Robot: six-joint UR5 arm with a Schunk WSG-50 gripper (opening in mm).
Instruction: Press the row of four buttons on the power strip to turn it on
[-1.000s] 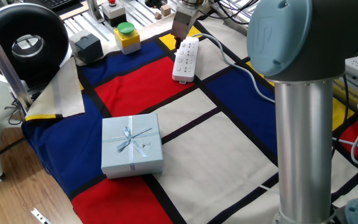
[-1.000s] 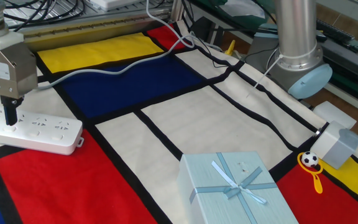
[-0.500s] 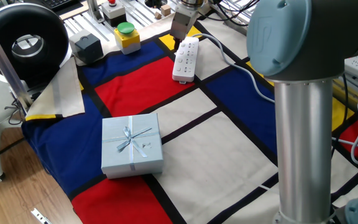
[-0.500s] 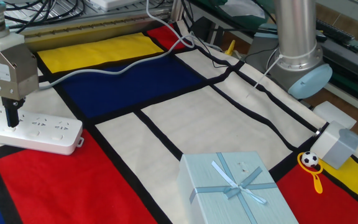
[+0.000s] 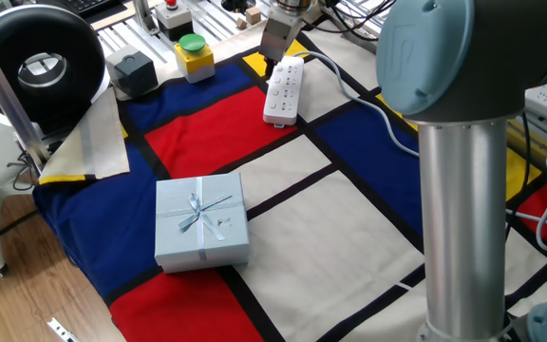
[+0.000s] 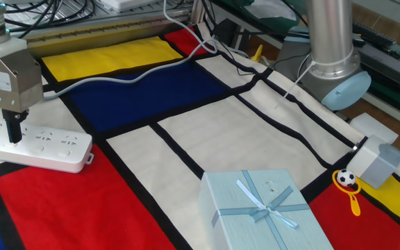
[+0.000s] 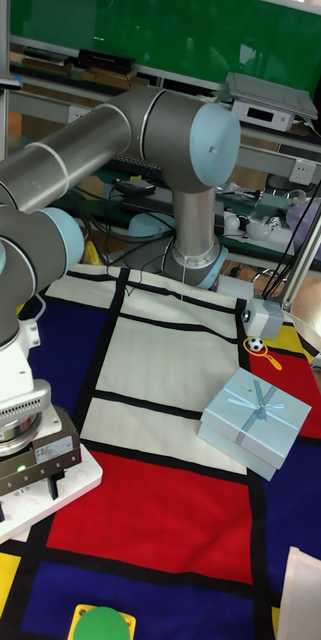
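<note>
The blue gift box [image 5: 200,221] sits near and has not moved, and farther back the end effector [image 6: 12,132] is still at the white power strip [image 6: 37,147]; whether its fingers are apart cannot be told.

A long white power strip [image 5: 284,91] is lying flat on the patterned cloth, at the far side of the table, where a red panel is meeting a white one. It is being seen in the other fixed view as a white bar [image 6: 37,147] with rounded corners and a small tab at its near end. Groups of socket holes are being shown along its top face. A white cable [image 6: 127,78] is running from it across the blue panel toward the table's edge. Buttons can be made out singly in the other fixed view. In the tall view a good length of it is being shown under the gripper.
</note>
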